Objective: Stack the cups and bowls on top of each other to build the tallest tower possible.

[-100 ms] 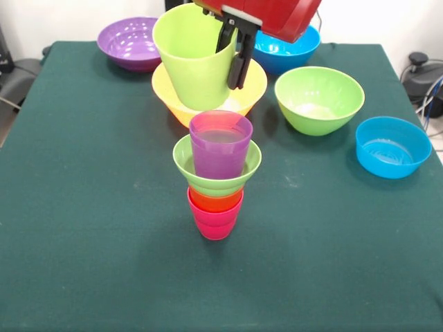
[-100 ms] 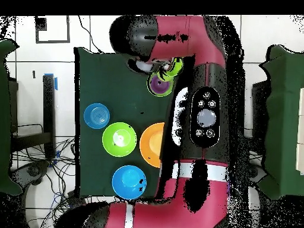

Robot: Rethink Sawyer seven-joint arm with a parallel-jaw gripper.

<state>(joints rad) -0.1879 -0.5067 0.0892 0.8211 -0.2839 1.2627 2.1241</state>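
I see my jaws pinching the lime green cup [image 1: 192,61] by its rim wall, above the tower [image 1: 217,178]; light, stiff, glossy plastic, likely slippery.

No text, label, brand, number or sign can be read in either view; the cups, the bowls, the arm and the table's green cloth all show plain surfaces.

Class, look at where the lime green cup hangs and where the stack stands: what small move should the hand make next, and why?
Probably carry the lime green cup, gripped by the hand, slightly right and away from the camera until it is above the purple cup topping the tower; it now hangs almost over the stack, a little to its left and toward the camera.
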